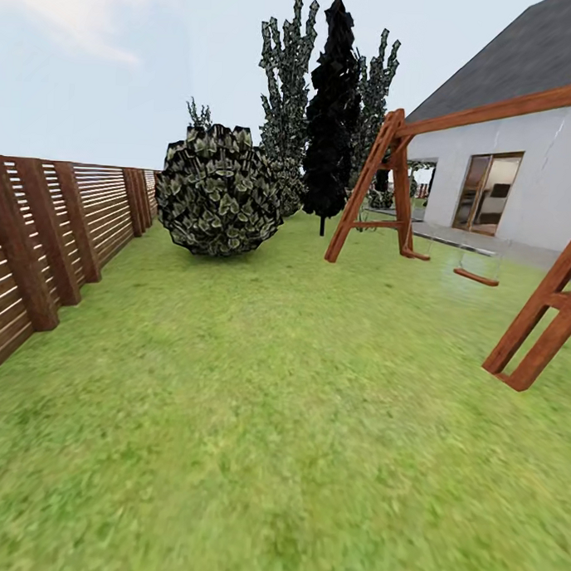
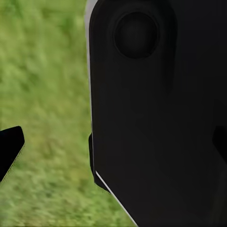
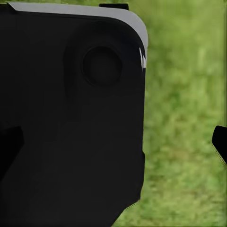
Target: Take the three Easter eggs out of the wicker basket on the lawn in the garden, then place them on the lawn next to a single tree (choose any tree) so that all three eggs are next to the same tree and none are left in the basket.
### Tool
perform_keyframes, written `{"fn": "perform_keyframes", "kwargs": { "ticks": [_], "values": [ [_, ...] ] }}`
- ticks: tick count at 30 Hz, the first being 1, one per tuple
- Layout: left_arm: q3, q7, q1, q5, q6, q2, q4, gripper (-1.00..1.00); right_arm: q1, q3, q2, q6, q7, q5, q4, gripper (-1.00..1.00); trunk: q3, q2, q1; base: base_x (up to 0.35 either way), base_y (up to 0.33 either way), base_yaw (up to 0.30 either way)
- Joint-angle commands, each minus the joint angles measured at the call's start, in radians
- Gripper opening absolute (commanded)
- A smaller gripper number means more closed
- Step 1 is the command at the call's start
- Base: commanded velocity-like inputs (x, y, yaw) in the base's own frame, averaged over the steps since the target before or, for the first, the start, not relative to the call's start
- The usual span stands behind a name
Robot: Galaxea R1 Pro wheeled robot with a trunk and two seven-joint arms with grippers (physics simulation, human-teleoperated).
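Green mottled lawn (image 1: pixel 255 400) fills the head view, running to a round bush (image 1: pixel 218 201), dark narrow trees (image 1: pixel 330 113), a slatted fence (image 1: pixel 63 234), a wooden swing frame (image 1: pixel 389 186) and a white house (image 1: pixel 506 170). Where basket and eggs lie from either arm cannot be told.

Left wrist view: a dark robot panel (image 2: pixel 156 113) over grass; two black fingertips (image 2: pixel 9 146) at the side edges, set wide apart.

Right wrist view: similar panel (image 3: pixel 71 118), two fingertips (image 3: pixel 220 142), equally wide apart.

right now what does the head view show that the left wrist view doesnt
Head view alone: the wooden fence, a round bush, dark narrow trees, the swing frame and the white house.
Left wrist view alone: a large black robot part up close, and two dark fingertips at the picture's side edges.
Both: the lawn, bare where visible.
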Motion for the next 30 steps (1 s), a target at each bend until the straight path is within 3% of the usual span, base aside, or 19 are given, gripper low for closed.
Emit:
{"fn": "perform_keyframes", "kwargs": {
  "ticks": [1, 30],
  "values": [
    [0.0, -0.001, 0.001, 0.0, 0.0, 0.0, -0.002, 1.0, -0.001, -0.001, 0.0, 0.0, 0.002, 0.0, 0.001, 1.0, -0.001, 0.0, 0.001, 0.346, 0.0, 0.0],
    [0.0, -0.001, 0.001, 0.0, -0.001, 0.0, -0.002, 1.0, -0.001, 0.0, -0.001, 0.0, 0.002, 0.0, 0.001, 1.0, -0.001, 0.0, 0.001, 0.346, 0.0, 0.0]
  ]
}}
